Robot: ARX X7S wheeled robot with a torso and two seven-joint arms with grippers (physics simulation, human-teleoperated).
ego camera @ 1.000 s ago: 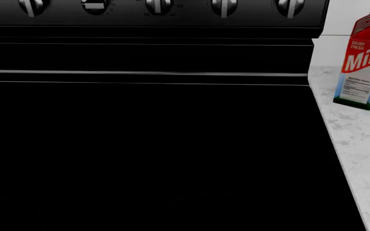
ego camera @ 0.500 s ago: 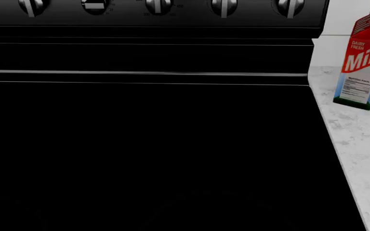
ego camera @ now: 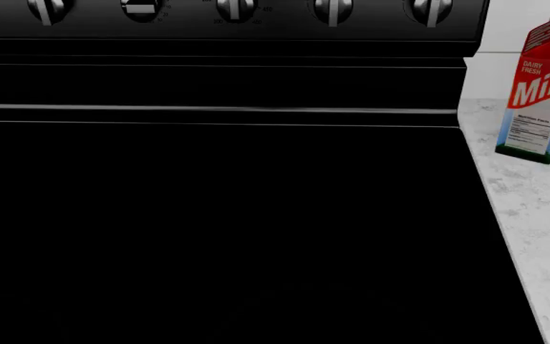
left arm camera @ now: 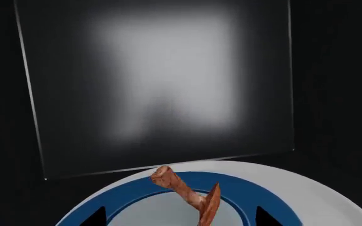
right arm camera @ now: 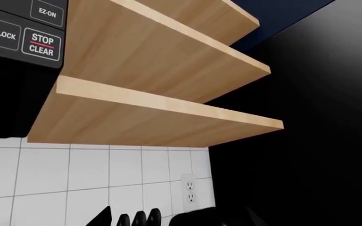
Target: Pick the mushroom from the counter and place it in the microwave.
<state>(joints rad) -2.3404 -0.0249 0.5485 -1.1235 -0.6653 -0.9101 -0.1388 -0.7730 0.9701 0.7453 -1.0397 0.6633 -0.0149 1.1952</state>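
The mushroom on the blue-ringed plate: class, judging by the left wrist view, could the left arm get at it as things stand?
Probably yes. The mushroom lies on the plate right before the left wrist camera, with nothing in between. The fingertips barely show, so whether the left gripper is open or already gripping cannot be told.

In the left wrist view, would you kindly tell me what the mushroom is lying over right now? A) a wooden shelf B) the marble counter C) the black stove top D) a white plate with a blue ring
D: the mushroom lies over the white plate with a blue ring, in front of a dark glassy panel.
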